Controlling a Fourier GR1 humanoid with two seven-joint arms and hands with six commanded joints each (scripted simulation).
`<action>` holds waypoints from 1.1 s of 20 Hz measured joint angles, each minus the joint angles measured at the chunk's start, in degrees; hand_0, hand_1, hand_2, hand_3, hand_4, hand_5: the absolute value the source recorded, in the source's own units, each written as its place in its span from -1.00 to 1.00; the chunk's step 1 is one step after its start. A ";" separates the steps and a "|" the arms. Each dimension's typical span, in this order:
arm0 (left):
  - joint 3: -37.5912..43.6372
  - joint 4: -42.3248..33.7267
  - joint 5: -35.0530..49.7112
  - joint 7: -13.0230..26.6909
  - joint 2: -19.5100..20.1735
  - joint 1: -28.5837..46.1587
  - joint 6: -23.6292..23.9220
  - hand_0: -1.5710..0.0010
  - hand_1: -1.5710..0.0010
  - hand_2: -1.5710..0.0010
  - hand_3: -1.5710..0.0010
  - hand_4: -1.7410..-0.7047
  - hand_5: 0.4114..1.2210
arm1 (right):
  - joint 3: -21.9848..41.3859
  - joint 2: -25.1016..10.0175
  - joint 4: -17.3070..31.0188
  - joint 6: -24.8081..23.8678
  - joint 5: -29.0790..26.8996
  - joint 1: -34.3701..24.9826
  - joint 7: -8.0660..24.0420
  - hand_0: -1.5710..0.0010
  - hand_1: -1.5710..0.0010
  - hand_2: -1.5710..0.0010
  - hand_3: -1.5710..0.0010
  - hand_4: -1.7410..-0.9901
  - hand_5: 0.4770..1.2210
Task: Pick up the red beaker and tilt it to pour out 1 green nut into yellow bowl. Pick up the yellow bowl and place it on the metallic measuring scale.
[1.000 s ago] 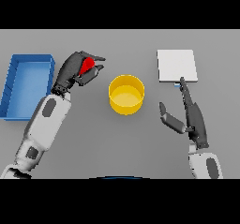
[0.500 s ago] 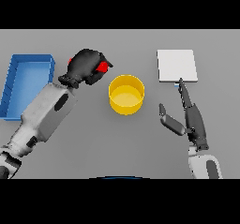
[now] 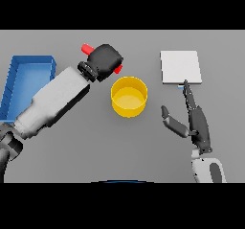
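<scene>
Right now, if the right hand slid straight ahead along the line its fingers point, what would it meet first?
The right hand points its straight fingers up the table at the metallic measuring scale. The tips already seem to reach its near edge, so it would meet the scale first, though height above it is unclear.

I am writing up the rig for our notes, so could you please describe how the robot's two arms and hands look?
Both arms have boxy white and light grey forearm shells with darker grey joints. The left hand is black and bulky, joined to its forearm by a dark ribbed wrist collar. The right hand is dark grey to black, with slender fingers and a separate thumb. No cables or markings are visible.
</scene>
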 measured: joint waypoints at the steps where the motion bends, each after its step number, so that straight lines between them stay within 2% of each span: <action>1: -1.54 0.03 -0.34 -1.04 -0.34 -0.69 -1.14 -1.00 -1.00 -1.00 -1.00 -0.91 0.99 | -0.16 0.28 -0.17 -0.02 -0.52 -0.22 -0.46 1.00 1.00 1.00 1.00 0.39 -0.52; 2: -2.79 0.99 -0.87 -2.08 -0.26 -1.74 -1.69 -1.00 -1.00 -1.00 -1.00 -0.93 0.99 | -0.04 0.50 -0.32 -0.33 -0.26 0.00 -0.39 1.00 1.00 1.00 1.00 0.42 -0.53; 8: -11.94 4.93 -6.02 -2.24 -1.32 -7.70 -5.50 -1.00 -1.00 -1.00 -1.00 -0.98 1.00 | 0.17 0.37 0.67 -0.96 0.95 0.05 -1.90 1.00 1.00 1.00 1.00 0.47 -0.54; 10: -14.73 5.22 -7.69 -2.16 -1.76 -9.49 -5.93 -1.00 -1.00 -1.00 -1.00 -0.99 1.00 | 0.27 0.35 0.09 -1.58 1.78 0.33 -0.72 1.00 1.00 1.00 1.00 0.50 -0.57; 11: -15.91 5.58 -8.31 -2.82 -1.47 -10.41 -6.02 -1.00 -1.00 -1.00 -1.00 -0.99 1.00 | -0.20 0.22 -0.06 -1.34 1.03 -0.29 0.22 1.00 1.00 1.00 1.00 0.49 -0.59; 13: -18.88 6.73 -9.97 -4.38 -1.71 -11.15 -4.27 -1.00 -1.00 -1.00 -1.00 -0.99 1.00 | -0.17 0.32 -0.28 -0.97 0.43 0.69 -1.22 1.00 1.00 1.00 1.00 0.52 -0.60; 14: -20.89 7.29 -11.35 -5.17 -1.79 -11.99 -3.47 -1.00 -1.00 -1.00 -1.00 -0.99 1.00 | 0.06 0.37 -0.30 -1.14 0.95 -0.14 -0.33 1.00 1.00 1.00 1.00 0.53 -0.60; 17: -25.00 7.38 -13.75 -5.36 -2.62 -14.35 -3.75 -1.00 -1.00 -1.00 -1.00 -0.99 1.00 | -0.65 0.19 0.74 -1.32 0.56 -0.62 0.08 1.00 1.00 1.00 1.00 0.54 -0.60; 18: -26.16 7.89 -14.40 -5.48 -2.55 -14.99 -3.51 -1.00 -1.00 -1.00 -1.00 -0.99 1.00 | -0.19 0.17 0.12 -1.41 1.11 0.31 -1.36 1.00 1.00 1.00 1.00 0.57 -0.60; 20: -28.20 8.10 -15.27 -5.72 -3.19 -16.34 -3.31 -1.00 -1.00 -1.00 -1.00 -0.98 1.00 | 0.10 0.07 0.04 -1.69 2.01 -0.75 0.05 1.00 1.00 1.00 1.00 0.55 -0.58; 22: -30.13 9.09 -16.05 -5.54 -4.47 -17.44 -3.42 -1.00 -1.00 -1.00 -1.00 -0.97 1.00 | 0.56 0.10 0.20 -1.39 2.25 0.38 -1.18 1.00 1.00 1.00 1.00 0.55 -0.57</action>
